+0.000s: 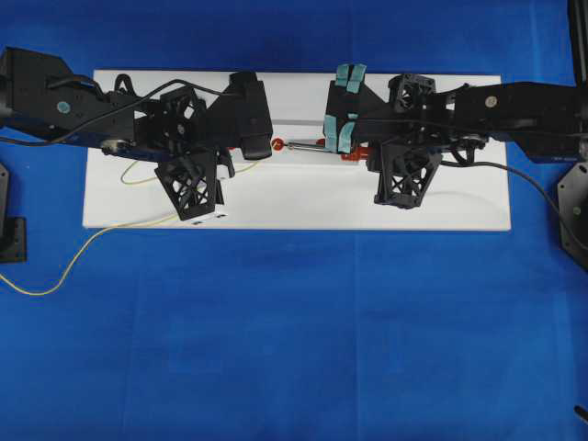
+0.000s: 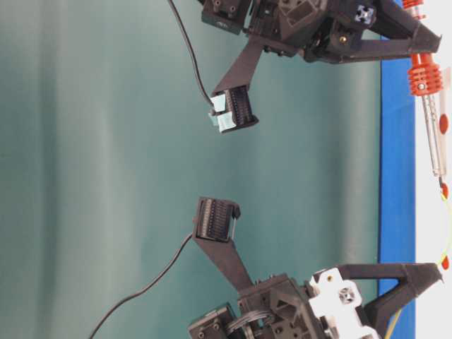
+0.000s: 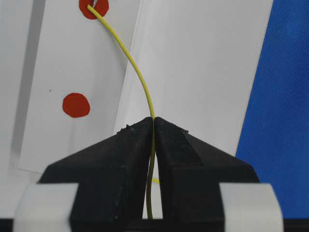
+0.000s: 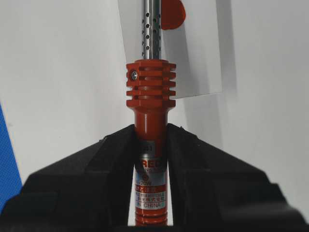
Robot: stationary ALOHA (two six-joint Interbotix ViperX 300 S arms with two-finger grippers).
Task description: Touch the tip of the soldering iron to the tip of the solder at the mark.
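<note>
My left gripper (image 3: 154, 121) is shut on the thin yellow solder (image 3: 140, 77). The wire arcs up and left from the jaws, and its tip rests on the upper red mark (image 3: 86, 10). My right gripper (image 4: 150, 128) is shut on the orange-red handle of the soldering iron (image 4: 150, 92), whose perforated silver shaft points away past a red dot (image 4: 174, 13). Overhead, the iron's shaft (image 1: 303, 144) lies level and its tip reaches the red mark (image 1: 277, 143) just right of the left gripper (image 1: 261, 143). Whether the two tips touch I cannot tell.
A white board (image 1: 294, 197) lies on blue cloth under both arms. A second red dot (image 3: 76, 105) sits lower on the paper strip. Loose solder (image 1: 92, 243) trails off the board's front left onto the cloth. The iron's black cord (image 1: 514, 170) runs right.
</note>
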